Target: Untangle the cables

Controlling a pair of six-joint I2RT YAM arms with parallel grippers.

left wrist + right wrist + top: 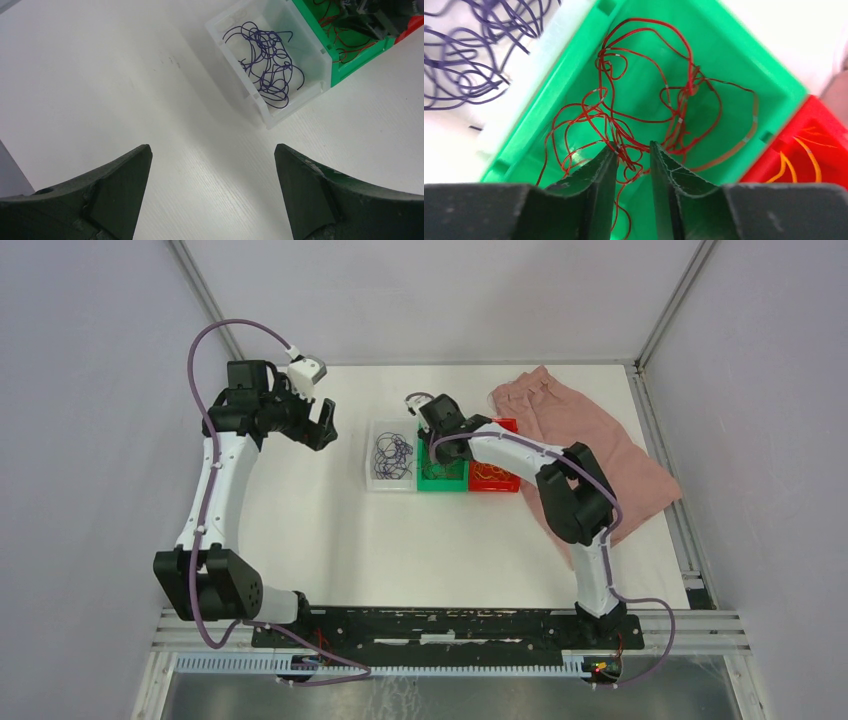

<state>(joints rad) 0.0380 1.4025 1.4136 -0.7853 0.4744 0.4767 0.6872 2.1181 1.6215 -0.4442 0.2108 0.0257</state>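
Red cables [616, 127] in green bin [724, 55], right tool [632, 146] parted over them

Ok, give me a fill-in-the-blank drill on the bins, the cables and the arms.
1. The clear bin holds the ____ cables.
2. The green bin holds the ____ cables.
3. The orange-yellow cables lie in the ____ bin.
4. The ____ arm's jaws stand wide open over bare table.
Missing words: purple; red; red; left.
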